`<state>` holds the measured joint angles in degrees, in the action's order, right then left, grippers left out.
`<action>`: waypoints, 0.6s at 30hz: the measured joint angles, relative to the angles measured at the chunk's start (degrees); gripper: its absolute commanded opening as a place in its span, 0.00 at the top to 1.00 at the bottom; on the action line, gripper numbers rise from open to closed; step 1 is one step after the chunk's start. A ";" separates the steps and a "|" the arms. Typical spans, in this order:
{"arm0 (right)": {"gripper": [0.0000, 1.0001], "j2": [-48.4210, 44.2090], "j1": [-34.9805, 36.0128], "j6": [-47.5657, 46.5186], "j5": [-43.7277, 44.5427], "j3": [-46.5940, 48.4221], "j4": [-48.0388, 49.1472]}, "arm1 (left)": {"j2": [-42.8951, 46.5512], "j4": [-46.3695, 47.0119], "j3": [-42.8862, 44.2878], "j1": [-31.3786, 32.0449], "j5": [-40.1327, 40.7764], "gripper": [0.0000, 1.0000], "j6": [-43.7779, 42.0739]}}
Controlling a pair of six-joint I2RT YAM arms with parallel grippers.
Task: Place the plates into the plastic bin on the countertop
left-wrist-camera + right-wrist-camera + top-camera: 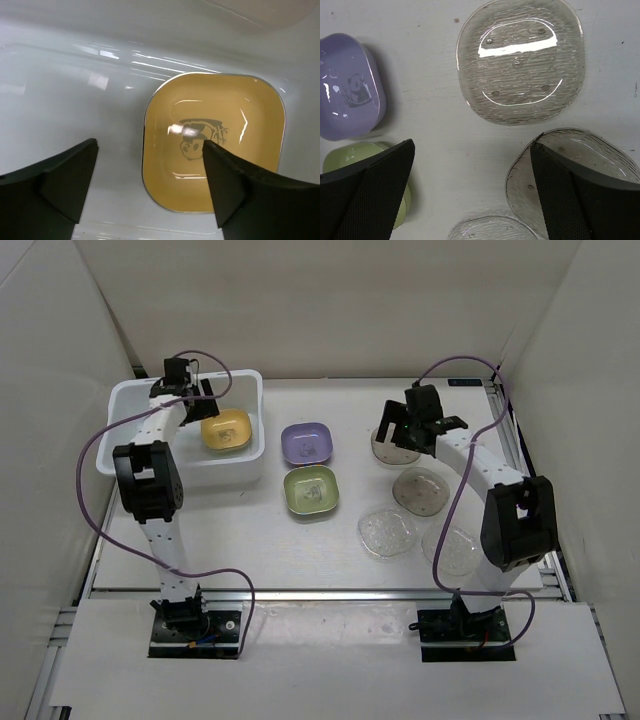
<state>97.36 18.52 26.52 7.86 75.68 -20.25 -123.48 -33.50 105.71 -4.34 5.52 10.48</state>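
Left end effector (149,144) gapes empty over yellow plate (220,125) in plastic bin (75,75); right end effector (472,144) wide, empty, above clear plate (520,60).

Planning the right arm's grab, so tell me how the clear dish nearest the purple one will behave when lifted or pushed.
The clear dish looks thin and rigid, so probably light and stiff. Its glossy surface could slip in a grip. Lying flat and shallow on the countertop, it would likely slide, not tip.

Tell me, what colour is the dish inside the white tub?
The dish is yellow with a dark cartoon print; the left wrist view shows it best.
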 measured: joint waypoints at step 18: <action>0.01 -10.08 1.46 -1.53 -3.39 -9.88 2.54 | 37.94 1.66 -27.78 28.48 1.20 0.01 6.82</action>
<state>87.29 19.99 24.99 4.47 65.80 -17.72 -85.54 -31.83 77.93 24.14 6.72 17.30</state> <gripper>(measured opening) 0.987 0.991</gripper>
